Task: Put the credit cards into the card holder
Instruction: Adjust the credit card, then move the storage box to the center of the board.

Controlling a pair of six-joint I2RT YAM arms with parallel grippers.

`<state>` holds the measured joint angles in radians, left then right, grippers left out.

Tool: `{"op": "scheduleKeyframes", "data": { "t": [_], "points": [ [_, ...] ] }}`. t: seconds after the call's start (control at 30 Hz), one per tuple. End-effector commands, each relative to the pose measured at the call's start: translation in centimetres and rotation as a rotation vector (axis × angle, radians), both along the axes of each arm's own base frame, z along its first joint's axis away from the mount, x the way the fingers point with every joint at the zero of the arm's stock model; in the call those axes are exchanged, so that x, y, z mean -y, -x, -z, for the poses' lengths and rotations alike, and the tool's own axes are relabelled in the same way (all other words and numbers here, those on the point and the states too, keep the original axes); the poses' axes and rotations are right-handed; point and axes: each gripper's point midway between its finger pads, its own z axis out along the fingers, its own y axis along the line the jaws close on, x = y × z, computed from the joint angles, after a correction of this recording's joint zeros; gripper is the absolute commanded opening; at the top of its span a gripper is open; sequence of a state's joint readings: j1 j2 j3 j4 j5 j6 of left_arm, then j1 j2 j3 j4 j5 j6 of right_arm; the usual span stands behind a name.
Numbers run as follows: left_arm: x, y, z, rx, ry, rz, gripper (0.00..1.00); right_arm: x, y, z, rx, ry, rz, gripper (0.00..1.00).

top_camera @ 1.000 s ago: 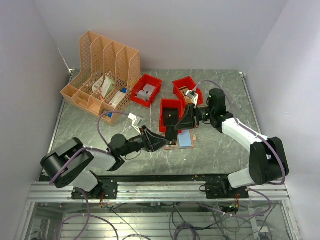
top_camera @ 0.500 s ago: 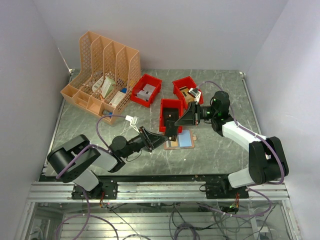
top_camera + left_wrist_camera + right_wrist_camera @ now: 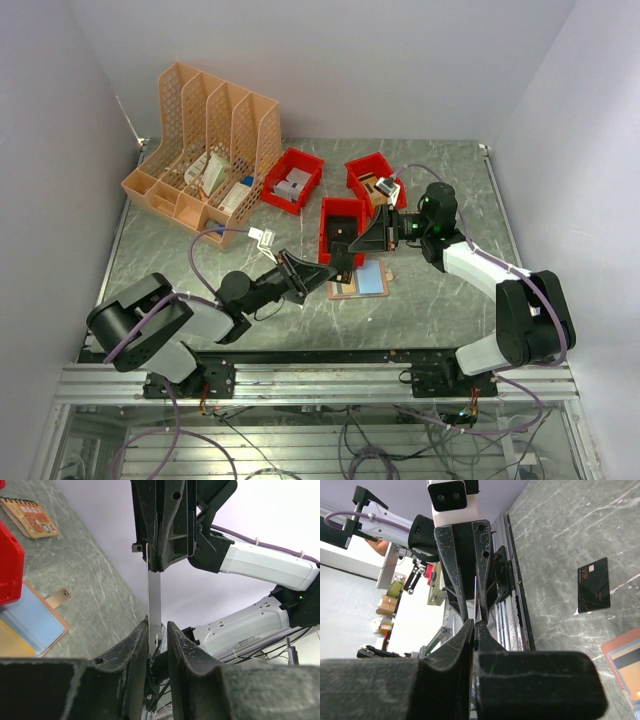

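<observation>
The card holder (image 3: 365, 279) lies open on the table, salmon-pink outside and light blue inside; it also shows in the left wrist view (image 3: 31, 626) and the right wrist view (image 3: 626, 666). My right gripper (image 3: 359, 251) is shut on a thin credit card (image 3: 154, 600), seen edge-on just above the holder. My left gripper (image 3: 338, 269) faces it tip to tip. Its fingers (image 3: 135, 645) stand on either side of the card's free end, with a gap on one side. A black card (image 3: 594, 585) lies flat on the table beside the holder.
An orange lattice file rack (image 3: 205, 140) stands at the back left. Three red bins (image 3: 292, 180) (image 3: 368, 176) (image 3: 341, 222) with small items sit behind the holder. A small spiral notebook (image 3: 30, 515) lies on the table.
My left gripper has closed further around the card in my right gripper. The right arm has shifted slightly. The card holder has not moved.
</observation>
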<state>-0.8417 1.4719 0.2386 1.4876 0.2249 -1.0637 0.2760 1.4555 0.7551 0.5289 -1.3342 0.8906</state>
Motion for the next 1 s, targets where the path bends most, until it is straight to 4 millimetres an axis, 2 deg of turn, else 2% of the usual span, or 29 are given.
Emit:
{"op": "scheduleKeyframes", "data": {
  "t": [0.0,0.03,0.07,0.13,0.27,0.33,0.4,0.47,0.53,0.63,0.7,0.77,0.83,0.97],
  "points": [
    [-1.1,0.6,-6.0,0.164,0.194,-0.020,0.22,0.1,0.0,0.8,-0.001,0.008,0.008,0.00],
    [-0.9,0.6,-5.8,0.161,0.190,-0.016,0.09,0.1,0.0,0.7,0.003,0.008,0.008,0.00],
    [-0.8,0.5,-5.7,0.155,0.187,-0.014,0.07,0.1,0.0,0.7,0.004,0.008,0.009,0.00],
    [-0.7,0.5,-5.3,0.151,0.177,-0.015,0.07,0.1,0.0,0.7,0.016,0.009,0.008,0.00],
    [-1.2,0.4,-4.1,0.147,0.142,-0.034,0.07,0.5,-1.0,0.6,0.100,0.022,0.005,0.18],
    [-1.8,0.2,-3.0,0.131,0.115,-0.047,0.07,1.4,-2.9,1.0,0.226,0.090,0.039,0.28],
    [-2.5,-0.2,-1.4,0.096,0.066,-0.057,0.07,2.7,-4.6,2.7,0.474,0.278,0.036,0.30],
    [-3.1,-0.4,0.4,0.055,0.010,-0.054,0.07,4.3,-5.2,5.0,0.727,0.423,-0.034,0.25],
    [-3.4,-0.2,2.4,0.004,-0.066,-0.027,0.07,5.4,-4.7,7.2,0.918,0.490,-0.148,0.00],
    [-3.6,-0.2,4.3,-0.035,-0.170,-0.009,0.07,5.7,-3.3,10.7,1.060,0.591,-0.352,0.00],
    [-3.8,-0.2,5.0,-0.047,-0.239,-0.009,0.07,5.1,-2.3,12.9,1.046,0.617,-0.464,0.00],
    [-4.4,-0.2,4.8,-0.030,-0.292,-0.034,0.07,3.9,-2.4,13.9,1.002,0.621,-0.482,0.00],
    [-5.2,-0.2,5.4,-0.045,-0.362,-0.058,0.07,3.1,-2.9,14.6,0.985,0.631,-0.470,0.00],
    [-6.5,0.0,4.9,-0.028,-0.415,-0.094,0.07,2.3,-4.2,16.2,0.974,0.692,-0.457,0.00]
  ]
}}
